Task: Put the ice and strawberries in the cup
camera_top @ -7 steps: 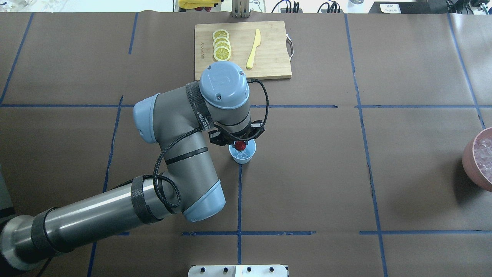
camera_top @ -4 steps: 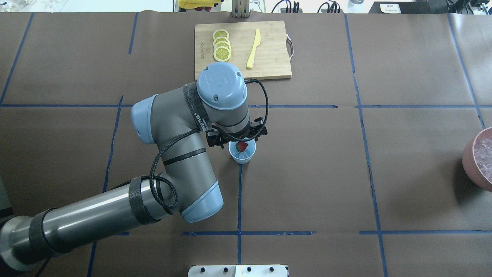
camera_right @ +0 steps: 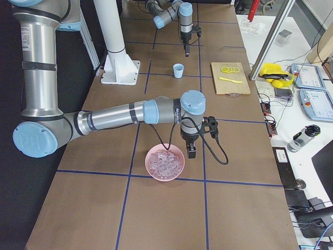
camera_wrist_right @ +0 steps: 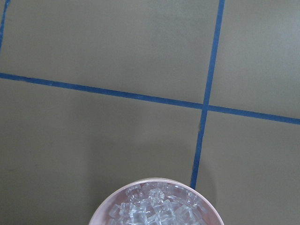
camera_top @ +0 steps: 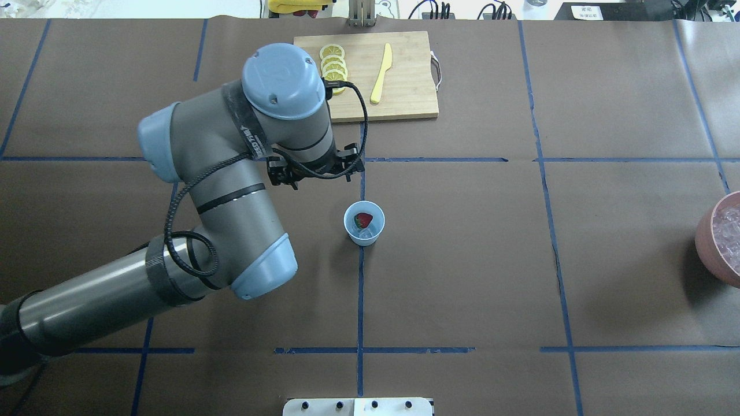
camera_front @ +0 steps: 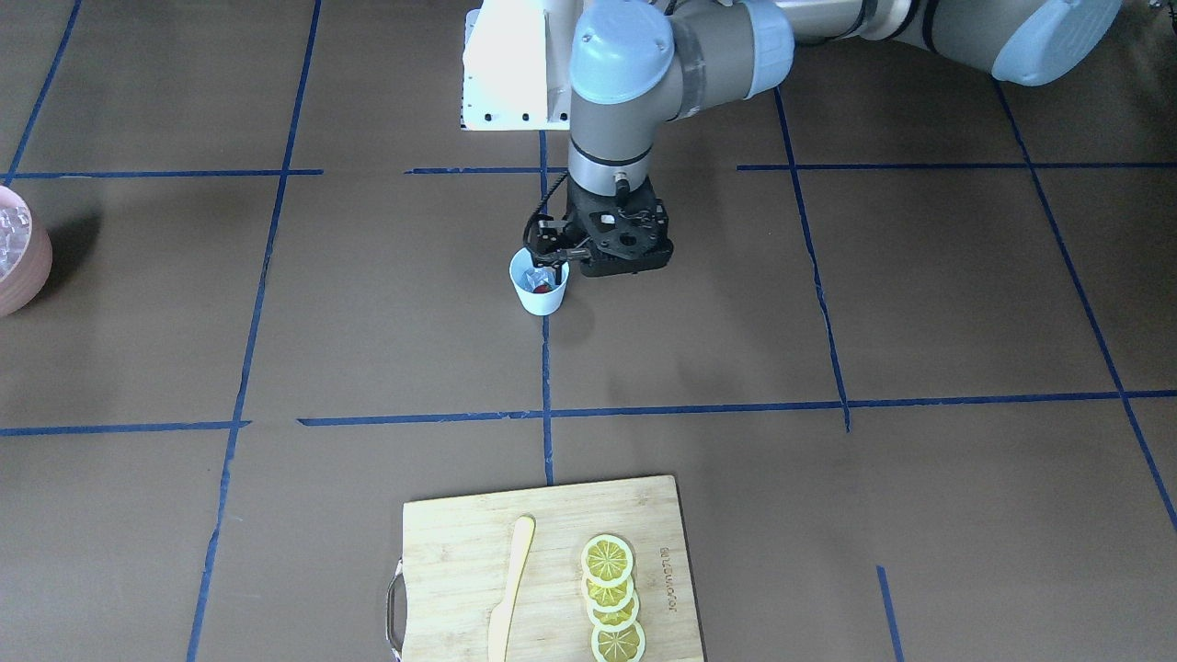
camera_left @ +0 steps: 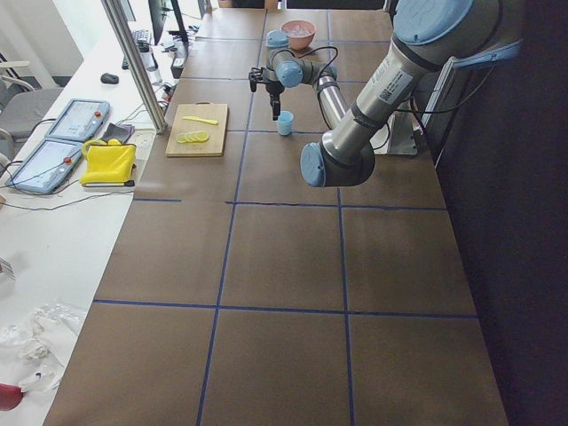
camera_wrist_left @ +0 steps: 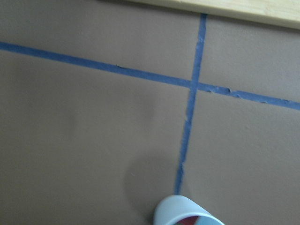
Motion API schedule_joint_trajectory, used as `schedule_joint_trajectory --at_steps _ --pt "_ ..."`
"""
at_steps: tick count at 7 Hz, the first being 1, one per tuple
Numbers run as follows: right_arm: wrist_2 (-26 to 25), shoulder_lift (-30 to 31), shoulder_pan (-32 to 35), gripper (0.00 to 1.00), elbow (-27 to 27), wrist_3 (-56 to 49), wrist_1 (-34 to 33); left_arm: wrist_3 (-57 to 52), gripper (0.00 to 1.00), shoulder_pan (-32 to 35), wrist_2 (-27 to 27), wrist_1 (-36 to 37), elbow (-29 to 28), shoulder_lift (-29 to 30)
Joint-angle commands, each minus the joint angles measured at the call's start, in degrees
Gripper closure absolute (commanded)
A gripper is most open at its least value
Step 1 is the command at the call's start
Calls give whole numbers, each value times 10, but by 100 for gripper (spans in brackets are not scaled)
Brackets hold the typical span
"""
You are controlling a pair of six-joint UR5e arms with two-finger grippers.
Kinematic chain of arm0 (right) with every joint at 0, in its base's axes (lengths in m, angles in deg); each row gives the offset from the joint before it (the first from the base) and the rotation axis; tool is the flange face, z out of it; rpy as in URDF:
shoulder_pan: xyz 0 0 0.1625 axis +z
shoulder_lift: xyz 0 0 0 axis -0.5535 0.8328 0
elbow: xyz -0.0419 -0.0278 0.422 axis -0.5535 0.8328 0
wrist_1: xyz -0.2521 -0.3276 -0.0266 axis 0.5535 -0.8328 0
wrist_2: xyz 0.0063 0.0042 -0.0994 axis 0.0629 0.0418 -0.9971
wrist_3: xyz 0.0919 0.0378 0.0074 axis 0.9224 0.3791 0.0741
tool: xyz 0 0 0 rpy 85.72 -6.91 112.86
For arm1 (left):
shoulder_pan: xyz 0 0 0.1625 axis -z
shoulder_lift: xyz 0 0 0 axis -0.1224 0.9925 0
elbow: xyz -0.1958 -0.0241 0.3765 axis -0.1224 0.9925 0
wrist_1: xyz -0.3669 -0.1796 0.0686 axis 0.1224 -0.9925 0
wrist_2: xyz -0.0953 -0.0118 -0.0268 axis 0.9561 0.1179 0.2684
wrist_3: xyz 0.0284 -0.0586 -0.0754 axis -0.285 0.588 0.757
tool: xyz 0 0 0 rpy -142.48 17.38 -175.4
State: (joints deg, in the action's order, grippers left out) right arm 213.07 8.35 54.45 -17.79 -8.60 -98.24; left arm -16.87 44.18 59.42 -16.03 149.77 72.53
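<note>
Blue tape lines cross the brown table; the pale blue cup holds a dark-red strawberry. Yellow lemon slices sit at twelve o'clock, a pink bowl of whitish ice at three.

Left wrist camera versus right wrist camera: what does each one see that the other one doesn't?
Only the left wrist camera shows the rim of the cup with a bit of red strawberry inside, and the cutting board edge at the top. Only the right wrist camera shows the pink bowl full of ice. Both show the brown table with blue tape lines crossing.
</note>
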Motion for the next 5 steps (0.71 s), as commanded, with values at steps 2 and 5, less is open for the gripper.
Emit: schedule_joint_trajectory --at_steps 2,5 --pt "-3 9 22 1 32 1 7 -242 0 134 102 55 104 -157" --pt "19 23 57 1 30 1 7 -525 0 274 141 80 102 -277"
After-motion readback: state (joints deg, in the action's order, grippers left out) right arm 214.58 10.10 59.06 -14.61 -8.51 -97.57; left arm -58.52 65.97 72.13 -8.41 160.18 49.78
